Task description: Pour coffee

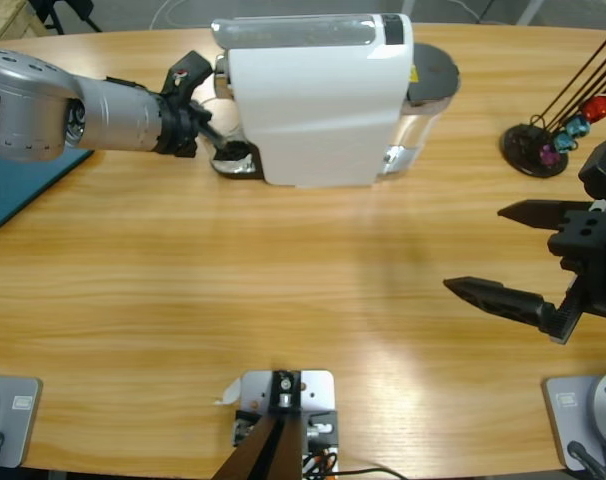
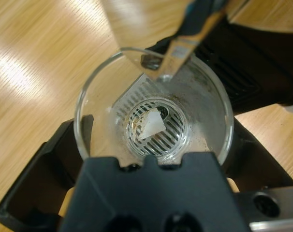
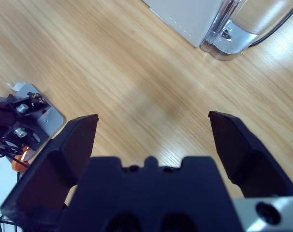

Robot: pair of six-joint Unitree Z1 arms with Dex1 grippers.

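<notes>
Cup: your clear round glass cup [image 2: 153, 123] stands upright, mouth up, empty, on the slotted drip grille [image 2: 153, 126] under the white boxy coffee machine [image 1: 313, 100].
Left gripper [image 2: 153, 159]: jaws straddle the cup; grip unclear.
Right gripper [image 1: 508, 255]: spread, lower right.

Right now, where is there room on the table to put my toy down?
The wide bare table in front of the coffee machine is free. It is crowded by the glass at the left gripper, and beside the right gripper.

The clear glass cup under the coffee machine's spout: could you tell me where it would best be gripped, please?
Probably by the side wall of the glass cup, coming in level from the open side away from the coffee machine. It stands upright on the slotted drip grille with the spout above its rim, blocking a top grasp. The left gripper already straddles it that way.
</notes>
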